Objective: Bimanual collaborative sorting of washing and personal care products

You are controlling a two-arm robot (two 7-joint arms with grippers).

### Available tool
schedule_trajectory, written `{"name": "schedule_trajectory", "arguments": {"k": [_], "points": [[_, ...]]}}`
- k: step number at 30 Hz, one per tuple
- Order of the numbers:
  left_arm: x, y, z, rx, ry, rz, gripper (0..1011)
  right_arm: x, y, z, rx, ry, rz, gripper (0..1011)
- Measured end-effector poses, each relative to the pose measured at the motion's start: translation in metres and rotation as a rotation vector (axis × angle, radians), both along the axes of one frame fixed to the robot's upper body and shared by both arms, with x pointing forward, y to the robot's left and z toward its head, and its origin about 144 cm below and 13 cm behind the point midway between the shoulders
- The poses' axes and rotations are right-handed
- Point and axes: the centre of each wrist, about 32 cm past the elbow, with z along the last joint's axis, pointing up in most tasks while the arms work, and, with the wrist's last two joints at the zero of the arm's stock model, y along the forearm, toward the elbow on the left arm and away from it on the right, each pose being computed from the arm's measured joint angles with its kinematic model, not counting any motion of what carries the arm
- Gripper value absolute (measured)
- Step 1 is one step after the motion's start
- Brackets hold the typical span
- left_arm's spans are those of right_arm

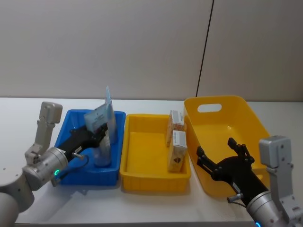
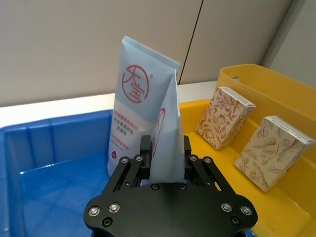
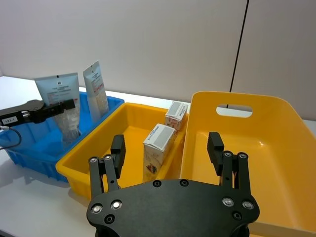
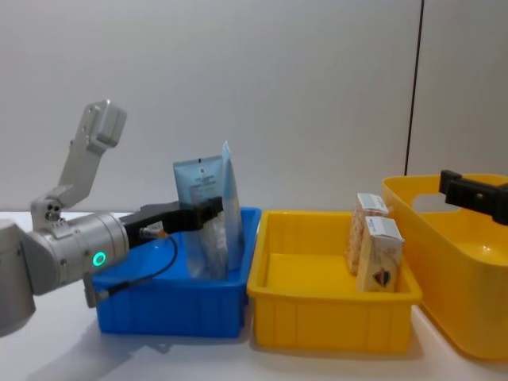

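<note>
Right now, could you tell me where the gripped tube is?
The tube stands upright in the blue bin on the robot's left, clamped by the left gripper, just beside a second tube.

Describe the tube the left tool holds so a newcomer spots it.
In the blue bin on the robot's left stand two pale-blue tubes. The held tube is pinched in the left tool and greyish below; the free tube beside it bears a red logo.

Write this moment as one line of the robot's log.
left gripper: shut on tube in blue bin | right gripper: open, at large yellow bin | cartons: two, middle yellow bin
</note>
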Motion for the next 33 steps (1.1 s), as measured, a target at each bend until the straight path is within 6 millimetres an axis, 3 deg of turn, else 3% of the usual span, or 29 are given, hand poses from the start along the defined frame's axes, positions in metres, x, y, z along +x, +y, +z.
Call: {"name": "schedule_trajectory", "arguments": {"k": [15, 33], "points": [[-0.005, 0.004, 0.040, 0.067, -0.055, 0.007, 265, 0.000, 0.000, 0.000, 0.000, 0.000, 0.000, 1003], [-0.027, -0.004, 0.083, 0.148, -0.120, 0.002, 265, 0.000, 0.000, 0.000, 0.000, 0.000, 0.000, 1003]]}}
